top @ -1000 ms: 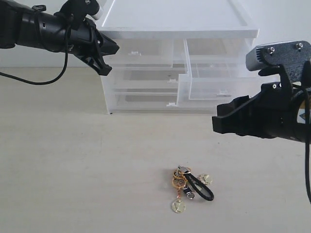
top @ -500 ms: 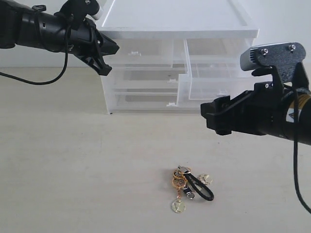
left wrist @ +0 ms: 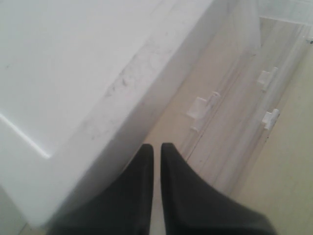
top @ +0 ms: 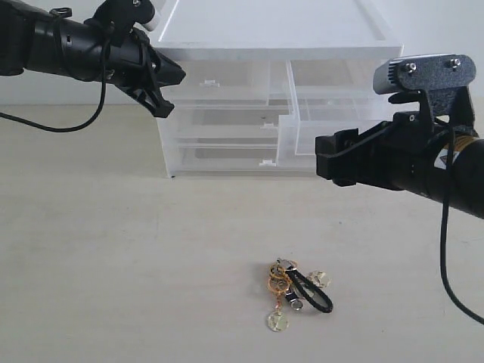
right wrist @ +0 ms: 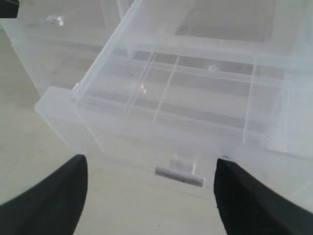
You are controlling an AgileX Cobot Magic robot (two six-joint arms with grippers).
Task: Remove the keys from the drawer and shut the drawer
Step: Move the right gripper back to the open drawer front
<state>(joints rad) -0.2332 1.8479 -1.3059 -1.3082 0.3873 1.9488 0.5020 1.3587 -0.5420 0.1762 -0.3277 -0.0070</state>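
Note:
The keys [top: 293, 292], a gold bunch with a black cord loop, lie on the table in front of the white unit. The drawer [top: 334, 130], the clear upper right one, stands pulled out and looks empty [right wrist: 171, 98]. My right gripper [top: 330, 160] hovers open just in front of the drawer's front wall, its jaws spread wide [right wrist: 151, 162] on either side of the white tab handle [right wrist: 179, 175], apart from it. My left gripper [top: 175, 85] hangs shut at the unit's top left corner, holding nothing [left wrist: 157, 146].
The white drawer unit [top: 272, 34] stands at the back of the pale table [top: 113, 249]; its flat lid [left wrist: 73, 58] fills the left part of the left wrist view. The left twin drawer [top: 227, 82] and the two full-width drawers [top: 219, 140] are pushed in.
My right gripper has moved left and slightly up, nearer to the open drawer's front. The left arm, keys and drawer have not moved.

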